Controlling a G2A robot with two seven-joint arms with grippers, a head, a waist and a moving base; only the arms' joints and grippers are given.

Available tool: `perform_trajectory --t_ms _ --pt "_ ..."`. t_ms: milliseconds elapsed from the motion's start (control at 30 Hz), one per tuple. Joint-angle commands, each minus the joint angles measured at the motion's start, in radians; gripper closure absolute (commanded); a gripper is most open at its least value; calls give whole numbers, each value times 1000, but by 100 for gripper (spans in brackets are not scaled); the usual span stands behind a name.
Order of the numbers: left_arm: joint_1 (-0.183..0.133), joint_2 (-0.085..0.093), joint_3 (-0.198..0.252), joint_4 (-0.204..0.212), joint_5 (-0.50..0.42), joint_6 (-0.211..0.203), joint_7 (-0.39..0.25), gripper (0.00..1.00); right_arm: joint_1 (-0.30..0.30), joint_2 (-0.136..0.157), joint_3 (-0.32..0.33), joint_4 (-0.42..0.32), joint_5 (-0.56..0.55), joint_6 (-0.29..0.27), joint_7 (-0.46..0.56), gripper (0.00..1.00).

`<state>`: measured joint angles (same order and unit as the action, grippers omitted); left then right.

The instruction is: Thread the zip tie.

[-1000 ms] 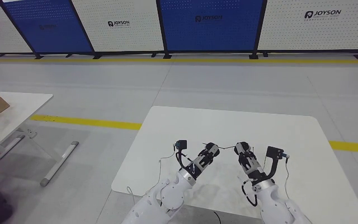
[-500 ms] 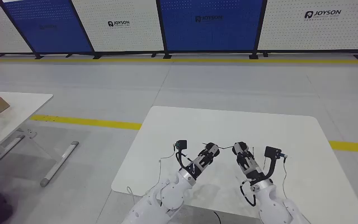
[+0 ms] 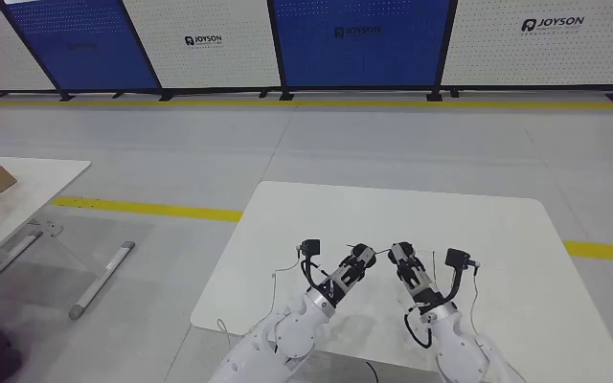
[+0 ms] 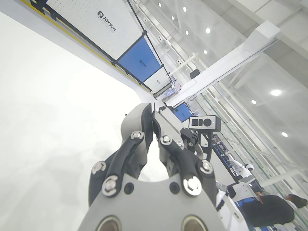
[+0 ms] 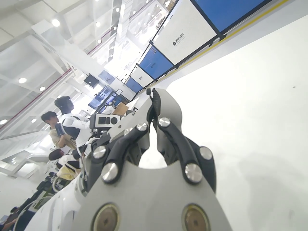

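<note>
Hovering over the near part of the white desk (image 3: 498,220), the two grippers face each other tip to tip, close together. The left gripper (image 4: 153,108) is pinched narrow on one end of the thin dark tie (image 3: 380,252) — the right gripper (image 5: 153,97) is likewise clamped on the other end. The tie spans the short gap between them.

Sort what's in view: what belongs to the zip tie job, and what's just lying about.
Job:
- zip tie
- left gripper and right gripper, each shut on one end of it
- white table under them

Lying about:
- side table
- metal bar on the floor
- wall panels
</note>
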<state>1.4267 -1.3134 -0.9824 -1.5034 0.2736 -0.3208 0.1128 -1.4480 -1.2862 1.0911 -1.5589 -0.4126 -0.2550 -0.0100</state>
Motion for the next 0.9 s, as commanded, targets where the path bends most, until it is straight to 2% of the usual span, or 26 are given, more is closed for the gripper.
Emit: perform_trajectory --t_ms 0,67,167,500,600,700,867 --pt "0 0 0 0 0 0 0 100 1 -1 1 8 9 -20 -7 100" --pt "0 0 0 0 0 0 0 100 -3 -2 9 12 27 -50 -20 100" --pt "0 0 0 0 0 0 0 100 -6 -2 21 12 28 -60 -31 100" --pt "0 -1 3 -5 -11 4 -9 100 -16 -4 28 -2 -37 -36 -59 100" --pt "1 -2 5 -14 -53 -17 -29 100 -17 -6 23 -3 -48 -33 -66 100" --pt "2 -1 -3 -31 -80 -19 -37 100 -18 -8 20 -2 -57 -34 -58 100" --pt "7 2 -8 -35 -92 -19 -41 100 -22 -8 28 -3 -42 -60 -45 100"
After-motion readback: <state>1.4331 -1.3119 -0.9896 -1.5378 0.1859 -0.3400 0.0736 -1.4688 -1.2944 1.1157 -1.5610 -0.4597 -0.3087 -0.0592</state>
